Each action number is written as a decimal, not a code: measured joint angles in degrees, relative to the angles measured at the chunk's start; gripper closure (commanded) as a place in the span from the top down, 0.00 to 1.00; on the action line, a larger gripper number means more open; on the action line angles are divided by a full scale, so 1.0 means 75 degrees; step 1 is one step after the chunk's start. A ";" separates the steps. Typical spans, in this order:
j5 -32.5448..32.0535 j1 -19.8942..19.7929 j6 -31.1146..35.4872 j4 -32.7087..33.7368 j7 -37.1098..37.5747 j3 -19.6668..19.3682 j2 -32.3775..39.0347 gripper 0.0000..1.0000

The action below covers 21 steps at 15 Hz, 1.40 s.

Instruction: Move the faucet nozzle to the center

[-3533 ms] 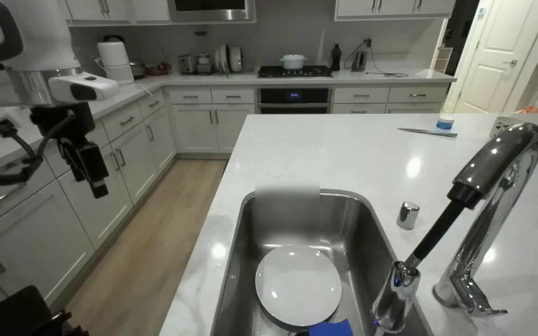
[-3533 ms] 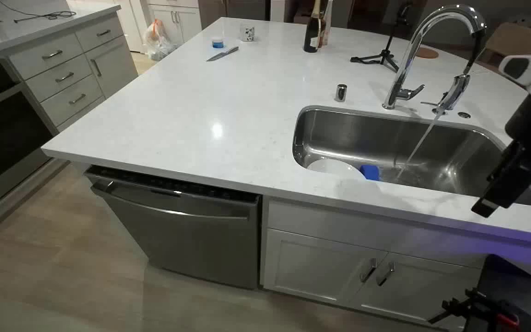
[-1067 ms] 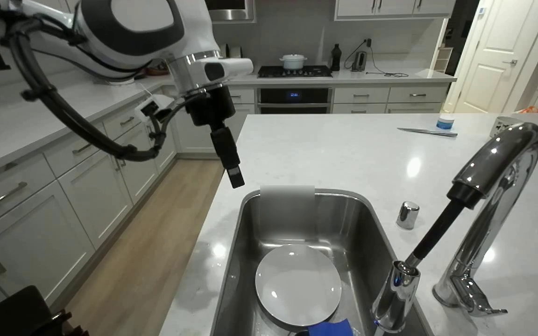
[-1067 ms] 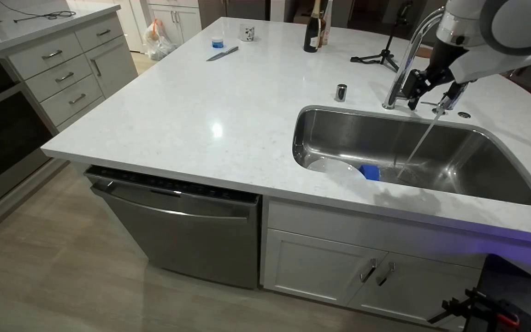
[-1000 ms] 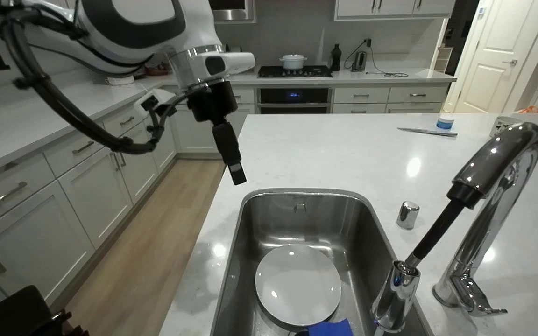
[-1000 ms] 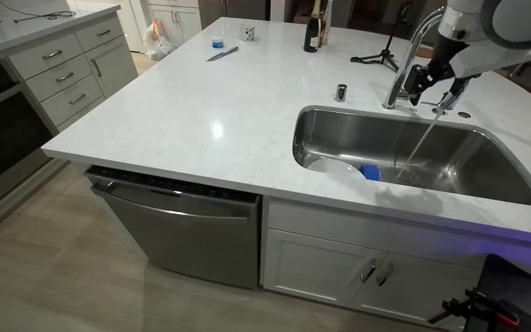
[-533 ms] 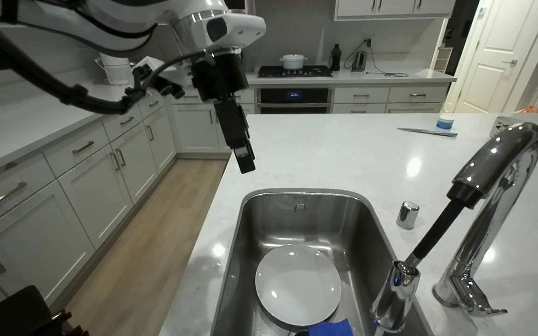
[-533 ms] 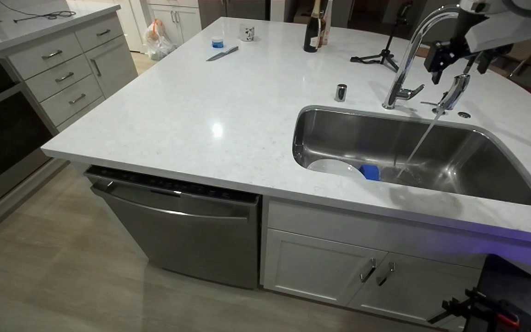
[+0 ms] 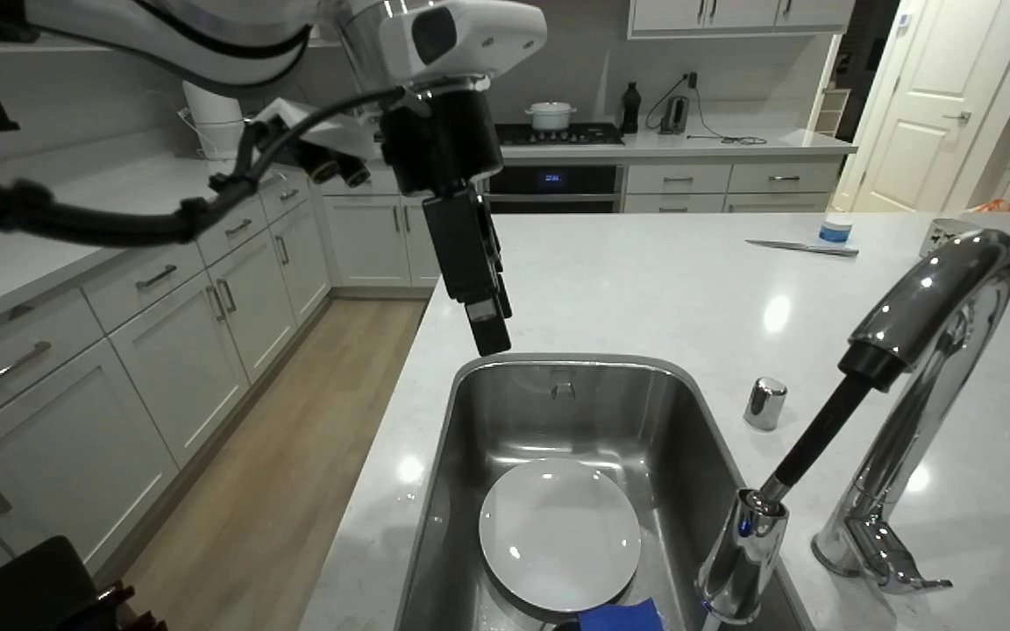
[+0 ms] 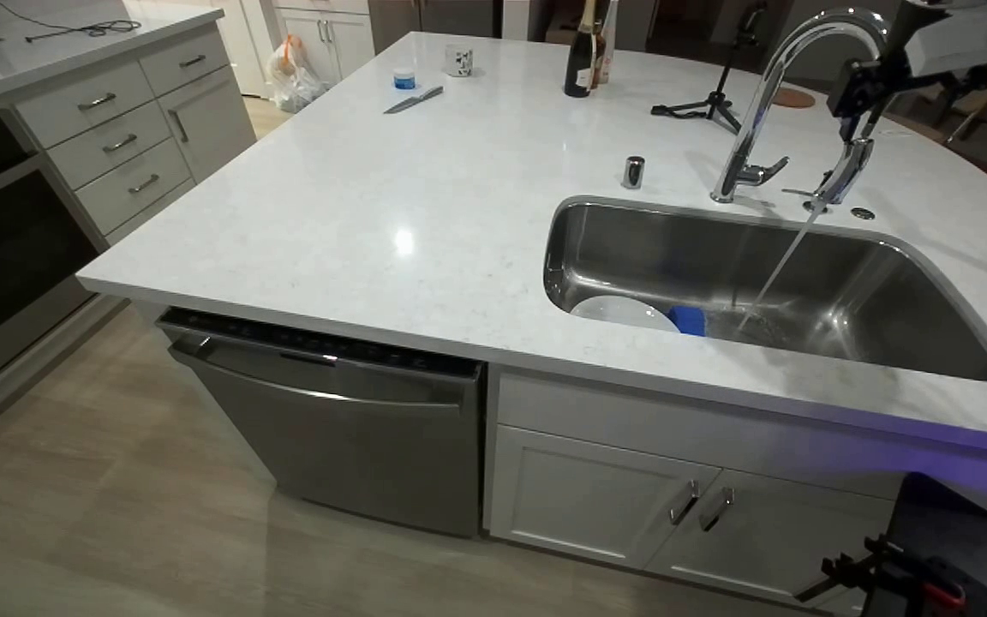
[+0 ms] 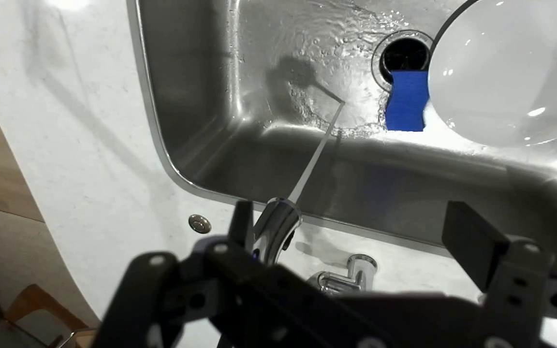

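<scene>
Sink is set into the countertop. In an exterior view the plate is in its left end, sponge is in there too, nearer the middle. Faucet is just behind the sink, nozzle by the back rim, toward the right. Knob is behind the sink too, left side. Knife, jar and mug are way back-left. Dishwasher is lower left of it, cabinet doors underneath.

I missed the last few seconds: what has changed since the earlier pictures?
In an exterior view the gripper has moved right across the picture, toward the faucet nozzle; in the wrist view its jaws stand apart. I see nothing taken hold of or let go. The faucet nozzle, plate, knife and running water look as they were.
</scene>
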 measured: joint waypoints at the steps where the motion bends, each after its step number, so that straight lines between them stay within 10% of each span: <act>1: 0.0005 0.0007 0.0000 0.0004 0.0000 0.0002 0.0000 1.00; 21: 0.0978 -0.0619 -0.0613 0.3276 -0.0947 -0.0926 0.2004 1.00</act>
